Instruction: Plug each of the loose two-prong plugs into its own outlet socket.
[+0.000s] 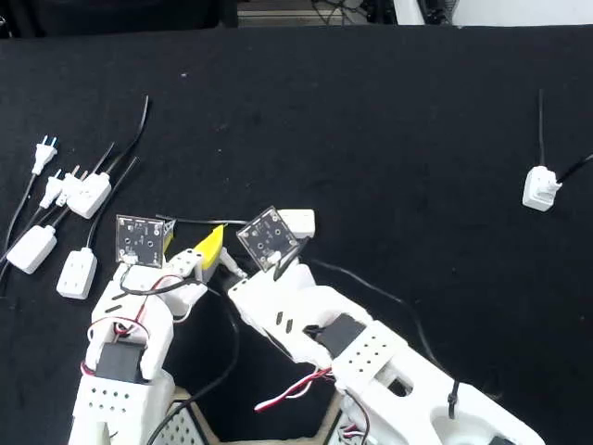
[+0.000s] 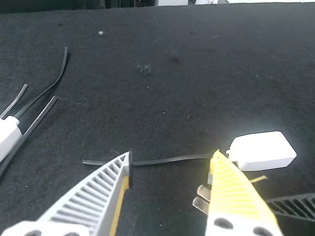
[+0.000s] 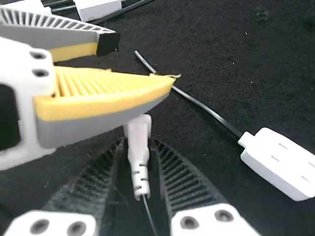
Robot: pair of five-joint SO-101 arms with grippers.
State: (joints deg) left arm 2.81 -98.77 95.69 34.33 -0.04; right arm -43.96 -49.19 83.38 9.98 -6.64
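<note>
My right gripper (image 3: 139,145) is shut on a white two-prong plug (image 3: 138,156), whose prongs are behind the other arm's yellow finger (image 3: 98,96). In the high view this plug (image 1: 230,262) is just in front of a white outlet socket (image 1: 298,222) with a black cable. My left gripper (image 2: 170,169) stands open close beside it. The plug's metal prongs (image 2: 201,197) show next to its yellow finger (image 2: 229,189), and the socket (image 2: 262,150) lies just beyond. The same socket (image 3: 281,163) lies flat to one side of the held plug.
Several loose plugs and sockets (image 1: 65,199) with black cables lie in a cluster at the left. Another white socket (image 1: 539,188) sits far right. The black mat (image 1: 371,120) stretches open behind the arms.
</note>
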